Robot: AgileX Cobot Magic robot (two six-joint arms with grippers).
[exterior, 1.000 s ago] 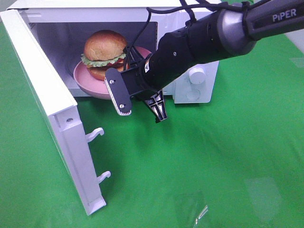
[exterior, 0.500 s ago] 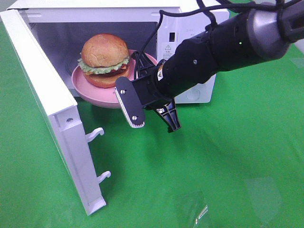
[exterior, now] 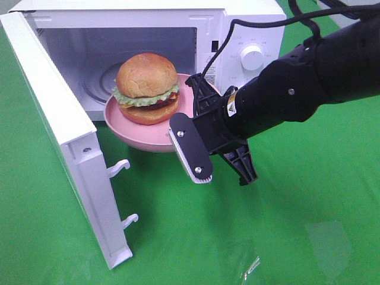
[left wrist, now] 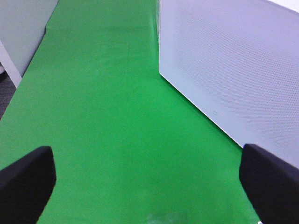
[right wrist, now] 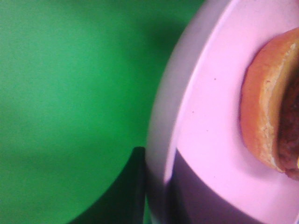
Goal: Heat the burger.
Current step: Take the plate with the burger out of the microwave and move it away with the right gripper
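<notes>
One burger rides its pink plate, rim pinched by the right tool, at the open microwave; heating is most likely done.

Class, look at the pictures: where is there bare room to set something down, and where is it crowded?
Bare green cloth lies right of the open door, in front of the arm. The microwave mouth is crowded: the right tool holds the pink plate with the burger there.
</notes>
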